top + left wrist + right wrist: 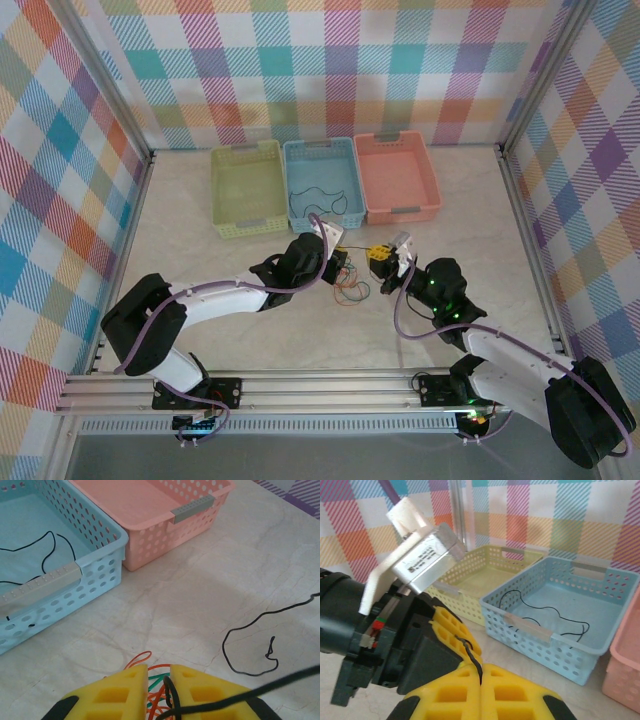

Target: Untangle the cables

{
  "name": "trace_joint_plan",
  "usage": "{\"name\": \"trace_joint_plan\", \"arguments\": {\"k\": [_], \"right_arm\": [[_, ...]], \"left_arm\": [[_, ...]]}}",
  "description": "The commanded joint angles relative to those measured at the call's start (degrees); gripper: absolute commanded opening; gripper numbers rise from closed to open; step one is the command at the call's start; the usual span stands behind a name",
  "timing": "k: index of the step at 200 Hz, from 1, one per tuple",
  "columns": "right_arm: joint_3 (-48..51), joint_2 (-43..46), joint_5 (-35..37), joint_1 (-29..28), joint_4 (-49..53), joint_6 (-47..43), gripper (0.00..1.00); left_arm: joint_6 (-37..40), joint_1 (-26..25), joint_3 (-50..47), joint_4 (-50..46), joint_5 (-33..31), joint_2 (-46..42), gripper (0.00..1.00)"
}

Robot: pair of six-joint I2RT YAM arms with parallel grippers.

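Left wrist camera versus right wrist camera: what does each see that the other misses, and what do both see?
Left wrist: a loose black cable curled on the table, plus orange and green cables beneath the left gripper. Right wrist: the yellow basket and the right gripper shut on a black strand. Both: the checked wall, the blue basket with a black cable inside, and the pink basket, just its corner from the right wrist.

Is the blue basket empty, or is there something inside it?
Not empty: one thin black cable lies curled on the floor of the blue basket.
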State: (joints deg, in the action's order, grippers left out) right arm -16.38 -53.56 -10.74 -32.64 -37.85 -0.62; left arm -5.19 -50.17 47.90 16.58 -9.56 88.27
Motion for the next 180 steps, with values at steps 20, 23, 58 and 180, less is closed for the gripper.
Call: {"name": "trace_joint_plan", "arguments": {"k": [20, 23, 58, 180], "right_arm": [[0.0, 1.2, -9.1, 0.2, -3.7, 0.7, 0.0], [0.0, 1.4, -9.6, 0.2, -3.7, 0.7, 0.0], [-0.1, 3.1, -16.3, 0.1, -3.6, 0.6, 0.0], [4.8, 18.7, -6.9, 0.2, -3.6, 0.8, 0.0]], "left_arm": [[-0.9, 0.3, -1.0, -0.4, -1.4, -1.8, 0.21], [-0.9, 0.3, -1.0, -0.4, -1.4, -1.9, 0.22], [-1.3, 0.3, -1.0, -0.5, -2.3, -1.8, 0.25], [-1.8, 0.3, -0.4, -1.5, -3.4, -1.3, 0.25]]}}
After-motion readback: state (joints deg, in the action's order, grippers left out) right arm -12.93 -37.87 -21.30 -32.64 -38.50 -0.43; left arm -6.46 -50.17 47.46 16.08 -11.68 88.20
